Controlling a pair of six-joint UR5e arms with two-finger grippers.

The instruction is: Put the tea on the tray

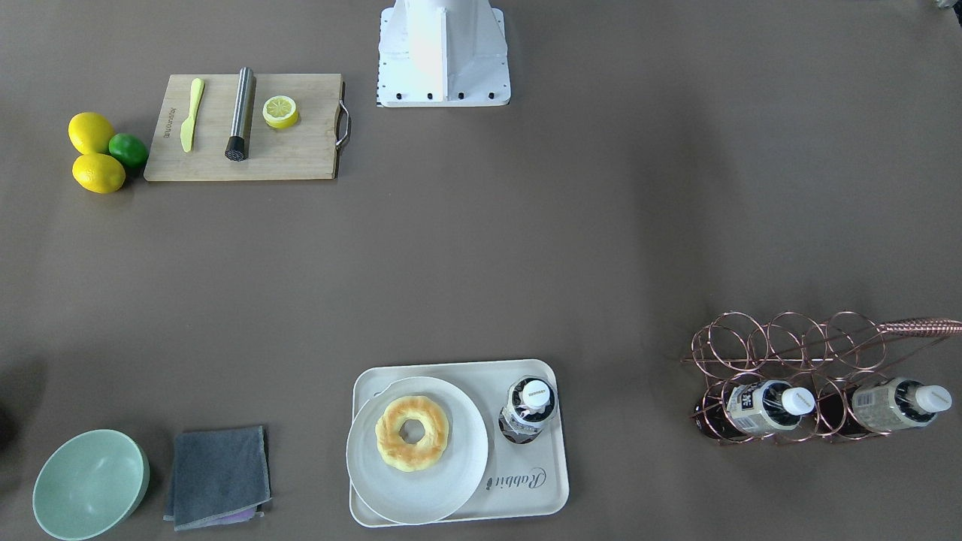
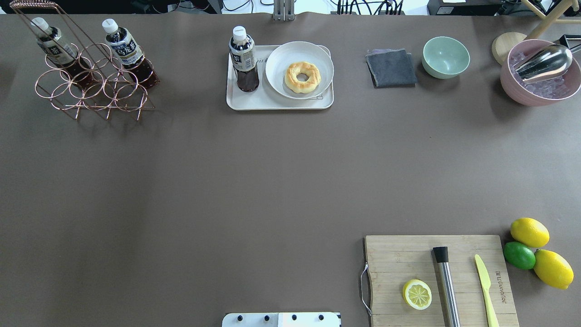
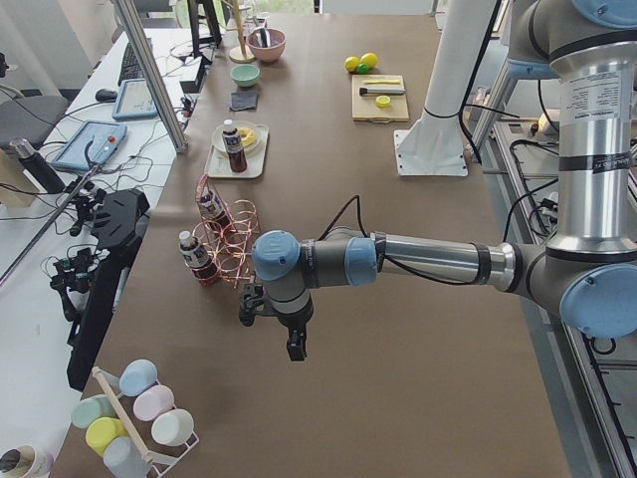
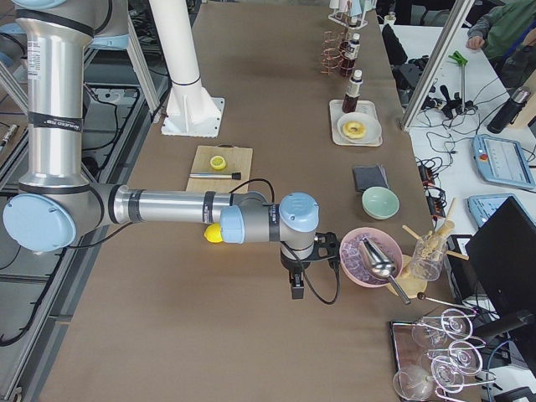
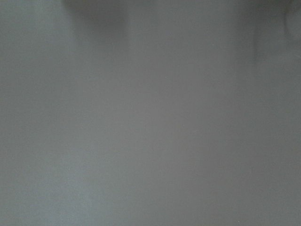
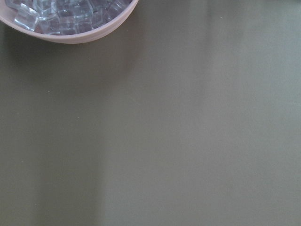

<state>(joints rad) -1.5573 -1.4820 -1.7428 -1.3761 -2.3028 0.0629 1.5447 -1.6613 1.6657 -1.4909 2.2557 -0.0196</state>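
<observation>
One tea bottle point(image 2: 243, 59) stands upright on the cream-white tray point(image 2: 272, 103), beside a round plate; it also shows in the front view point(image 1: 528, 406) on the tray point(image 1: 526, 492). Two more tea bottles point(image 2: 127, 50) point(image 2: 52, 43) stand in a copper wire rack point(image 2: 91, 91). My left gripper point(image 3: 297, 349) hangs over bare table near the rack, far from the tray, and I cannot tell if it is open or shut. My right gripper point(image 4: 296, 289) hangs beside the pink bowl, and I cannot tell its state either. Neither shows in the overhead or front views.
A white plate point(image 2: 299, 68) with a donut sits on the tray. A grey cloth point(image 2: 391, 68), a green bowl point(image 2: 445, 56) and a pink ice bowl point(image 2: 540, 77) with a scoop are at the far edge. A cutting board point(image 2: 435, 277) holds a lemon half, a muddler and a knife; lemons and a lime lie beside it.
</observation>
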